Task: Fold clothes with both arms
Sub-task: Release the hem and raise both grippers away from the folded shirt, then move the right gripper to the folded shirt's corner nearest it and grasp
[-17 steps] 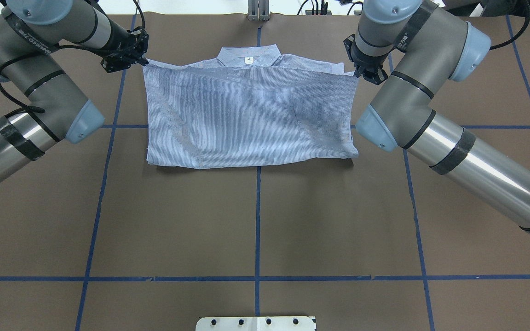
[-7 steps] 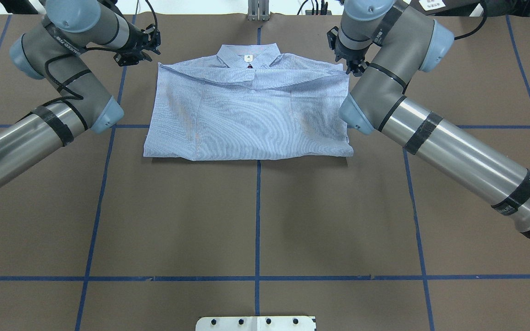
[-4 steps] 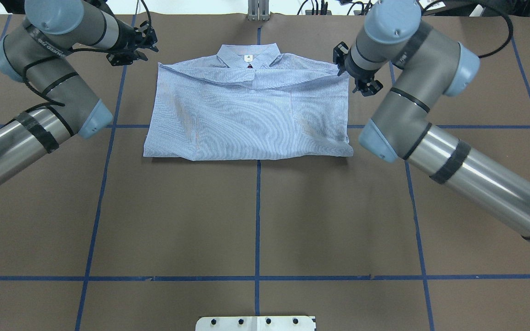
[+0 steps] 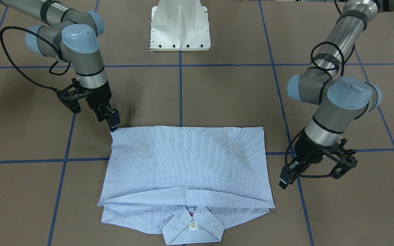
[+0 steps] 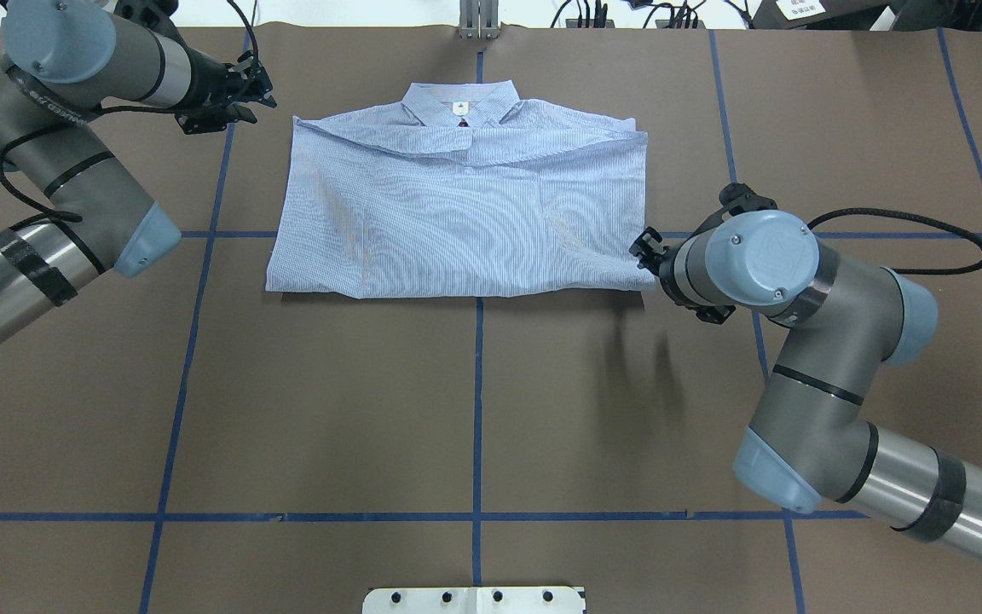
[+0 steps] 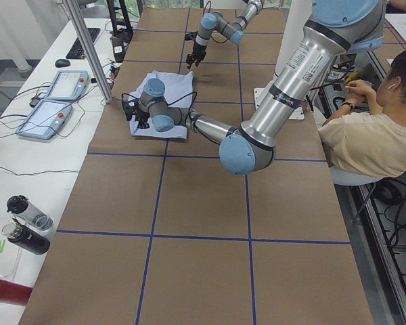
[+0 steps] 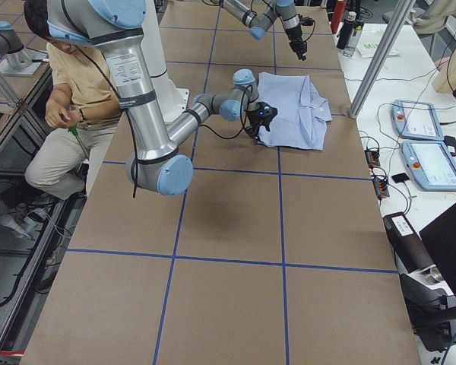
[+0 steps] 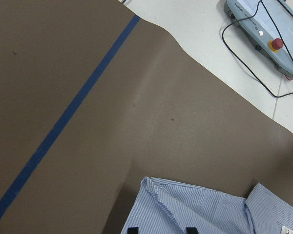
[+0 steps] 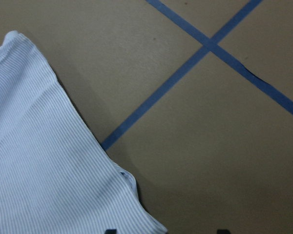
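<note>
Both open and empty, left tool (image 4: 283,182) and right tool (image 4: 113,126) flank the shirt (image 4: 186,160).

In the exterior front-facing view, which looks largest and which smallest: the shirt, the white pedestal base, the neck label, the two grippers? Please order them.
1. striped shirt
2. white pedestal base
3. right gripper and left gripper, which look about alike
4. neck label
</note>
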### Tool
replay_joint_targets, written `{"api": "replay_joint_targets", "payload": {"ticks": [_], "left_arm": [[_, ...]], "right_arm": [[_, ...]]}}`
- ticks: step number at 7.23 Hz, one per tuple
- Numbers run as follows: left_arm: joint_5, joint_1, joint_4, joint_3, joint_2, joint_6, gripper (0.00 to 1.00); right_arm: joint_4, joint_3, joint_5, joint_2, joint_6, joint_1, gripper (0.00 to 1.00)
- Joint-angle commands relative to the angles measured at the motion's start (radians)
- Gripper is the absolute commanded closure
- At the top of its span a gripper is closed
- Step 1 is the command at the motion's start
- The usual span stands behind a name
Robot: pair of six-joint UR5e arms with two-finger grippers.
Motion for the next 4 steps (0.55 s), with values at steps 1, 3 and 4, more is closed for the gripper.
{"api": "replay_joint_targets", "payload": {"ticks": [1, 3, 4], "left_arm": [[0.022, -0.001, 0.001, -0.005, 0.001, 0.021, 0.58], [0.026, -0.001, 0.001, -0.005, 0.002, 0.035, 0.58], [0.027, -0.004, 0.001, -0.005, 0.002, 0.04, 0.58]], "right_arm": [[0.077, -0.023, -0.009, -0.019, 0.049, -0.02, 0.25], [0.153, -0.078, -0.012, -0.004, 0.064, -0.032, 0.25], [0.154, -0.082, -0.013, 0.005, 0.066, -0.041, 0.26]]}}
